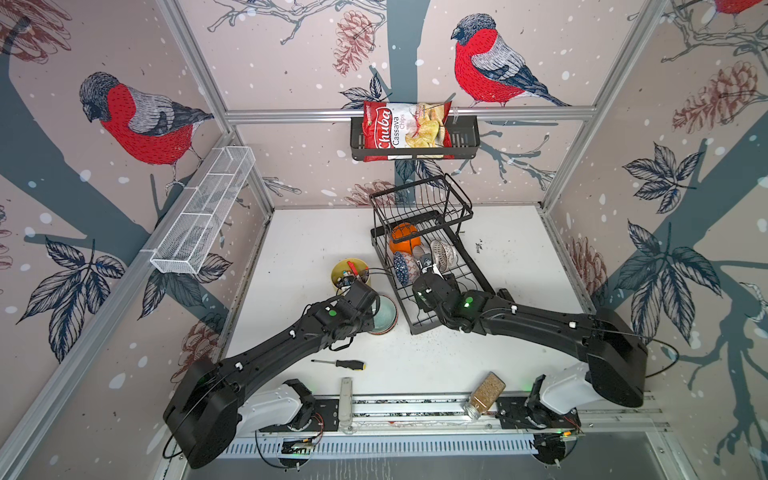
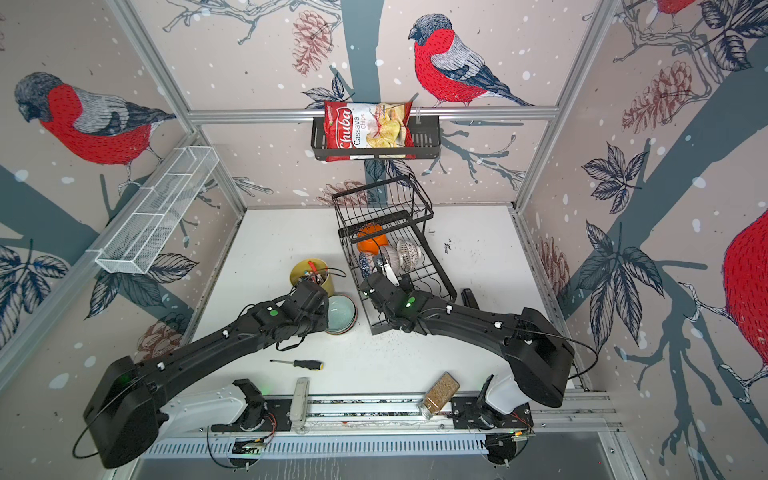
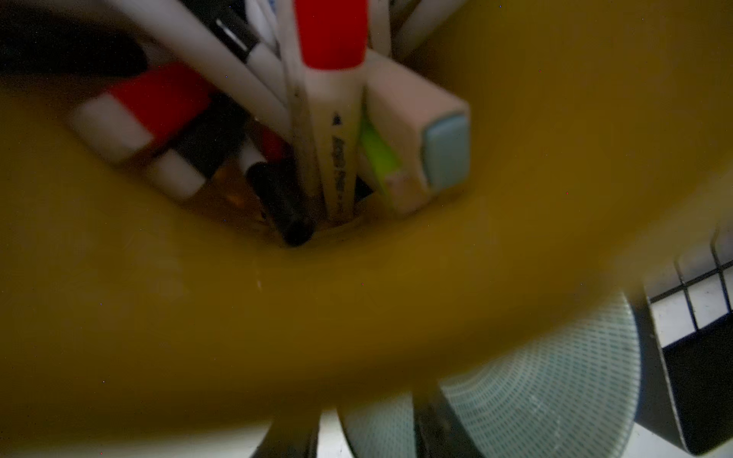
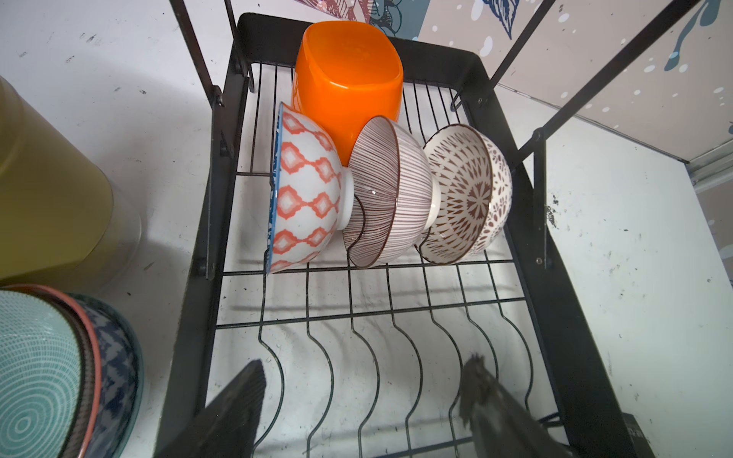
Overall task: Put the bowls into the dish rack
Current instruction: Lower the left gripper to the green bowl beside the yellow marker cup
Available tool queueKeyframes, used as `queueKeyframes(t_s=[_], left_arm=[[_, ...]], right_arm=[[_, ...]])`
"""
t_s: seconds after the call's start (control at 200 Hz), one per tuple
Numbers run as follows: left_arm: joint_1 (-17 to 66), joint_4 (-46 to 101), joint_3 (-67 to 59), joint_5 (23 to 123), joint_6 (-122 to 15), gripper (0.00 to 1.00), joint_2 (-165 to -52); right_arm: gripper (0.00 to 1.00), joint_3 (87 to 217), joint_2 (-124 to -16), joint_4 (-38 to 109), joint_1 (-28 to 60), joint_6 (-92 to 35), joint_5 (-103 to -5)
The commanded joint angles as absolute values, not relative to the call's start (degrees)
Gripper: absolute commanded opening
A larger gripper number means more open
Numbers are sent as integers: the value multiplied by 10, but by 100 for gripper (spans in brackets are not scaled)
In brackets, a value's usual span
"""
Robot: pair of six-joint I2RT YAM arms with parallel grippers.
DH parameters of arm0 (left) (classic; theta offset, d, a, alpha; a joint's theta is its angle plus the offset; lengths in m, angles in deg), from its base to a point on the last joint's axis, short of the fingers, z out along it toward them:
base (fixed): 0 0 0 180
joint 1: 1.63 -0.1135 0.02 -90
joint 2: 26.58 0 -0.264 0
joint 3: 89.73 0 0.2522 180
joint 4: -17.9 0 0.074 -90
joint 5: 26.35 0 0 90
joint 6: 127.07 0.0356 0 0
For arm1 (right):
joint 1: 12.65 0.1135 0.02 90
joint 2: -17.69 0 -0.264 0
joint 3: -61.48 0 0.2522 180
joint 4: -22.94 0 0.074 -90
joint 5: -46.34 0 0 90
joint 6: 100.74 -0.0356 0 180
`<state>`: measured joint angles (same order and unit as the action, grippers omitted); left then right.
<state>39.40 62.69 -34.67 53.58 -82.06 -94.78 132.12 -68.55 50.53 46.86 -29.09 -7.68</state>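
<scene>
1. Right gripper [image 4: 365,366]: jaws spread wide, nothing between them, hovering over the wavy wires at the near end of the dish rack [image 4: 190,337].
2. Straight ahead of it on the lower tray, three small bowls stand on edge in a row. The blue-red patterned bowl [image 4: 307,190] comes first, the striped bowl [image 4: 392,190] is in the middle, and the lattice bowl [image 4: 464,194] is at the far side. Each one touches its neighbour.
3. Behind that row the orange bowl [image 4: 349,87] is tipped bottom-up, leaning at the tray's back end under the raised upper basket.
4. Left gripper [image 3: 363,424]: in the left wrist view its jaws stand either side of the pale teal bowl [image 3: 555,376] at the rim. Pinched or not, I cannot tell, and in both top views the wrist hides it.
5. That teal bowl sits on top of a stack [image 4: 115,376] of other bowls on the table [image 1: 311,249], just beside the rack's near corner.
6. Right next to the stack is the yellow cup [image 2: 328,284], crammed with markers [image 3: 329,35].
7. Further out, a screwdriver [image 1: 338,364] lies alone on the table.
</scene>
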Motion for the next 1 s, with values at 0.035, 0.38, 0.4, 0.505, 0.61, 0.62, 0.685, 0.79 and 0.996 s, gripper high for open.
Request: queueKeyframes(t_s=[0.035, 0.38, 0.4, 0.505, 0.61, 0.62, 0.685, 0.79, 0.996], left_arm=[[395, 641, -339, 562, -813, 27, -973], [394, 638, -344, 564, -812, 18, -959], [395, 639, -346, 564, -811, 18, -958], [394, 638, -350, 562, -814, 15, -951], [394, 637, -353, 561, -815, 12, -947], [394, 637, -354, 561, -815, 12, -946], [395, 636, -353, 560, -814, 10, -946], [394, 635, -354, 558, -813, 6, -943], [394, 632, -354, 557, -812, 0, -936]], right_arm=[[79, 1320, -687, 498, 468, -300, -65], [79, 1316, -689, 500, 467, -304, -65], [79, 1316, -689, 500, 467, -305, -65], [79, 1316, -688, 499, 467, -305, -66], [79, 1316, -688, 498, 467, -304, -66], [79, 1316, -688, 497, 468, -304, -66], [79, 1317, -687, 497, 467, -304, -67], [79, 1318, -689, 496, 468, -303, -68], [79, 1325, -695, 496, 467, -300, -70]])
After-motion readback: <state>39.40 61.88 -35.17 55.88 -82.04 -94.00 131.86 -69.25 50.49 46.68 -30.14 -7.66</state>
